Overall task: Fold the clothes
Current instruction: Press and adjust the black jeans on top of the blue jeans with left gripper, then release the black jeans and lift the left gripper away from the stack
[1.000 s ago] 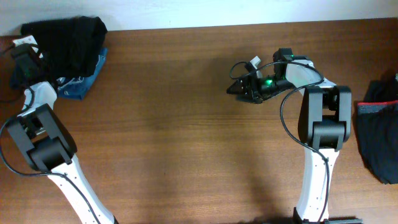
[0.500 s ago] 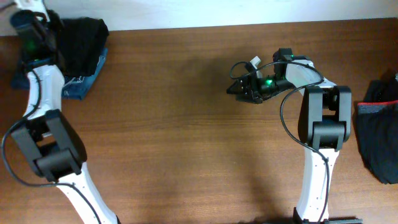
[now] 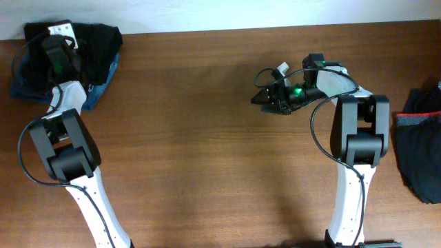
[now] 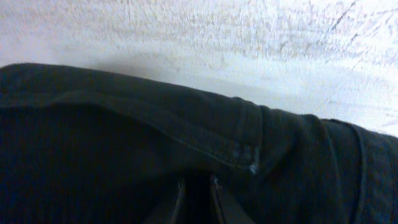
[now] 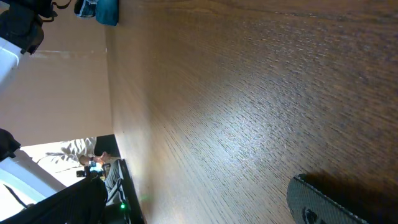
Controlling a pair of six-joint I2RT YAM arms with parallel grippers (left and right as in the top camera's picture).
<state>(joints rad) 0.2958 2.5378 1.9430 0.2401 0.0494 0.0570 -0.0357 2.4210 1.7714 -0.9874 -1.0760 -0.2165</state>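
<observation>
Far left, our left hand (image 4: pixel 197 198), swung in from beside the pile, now has its nearly closed fingers at the black trousers (image 3: pixel 96 40) atop the jeans (image 3: pixel 102 83) at the corner of the table (image 3: pixel 193 138) (ready, we judge, to grip them), while our right hand (image 3: pixel 265 96) hovers wide open, empty.

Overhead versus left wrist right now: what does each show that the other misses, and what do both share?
Only overhead: blue jeans under the pile, the open right gripper over the table, the dark garment with a reddish band at the right edge. Only left wrist: a stitched seam and the left gripper's fingertips close up. Both: the black trousers against the white wall.
</observation>
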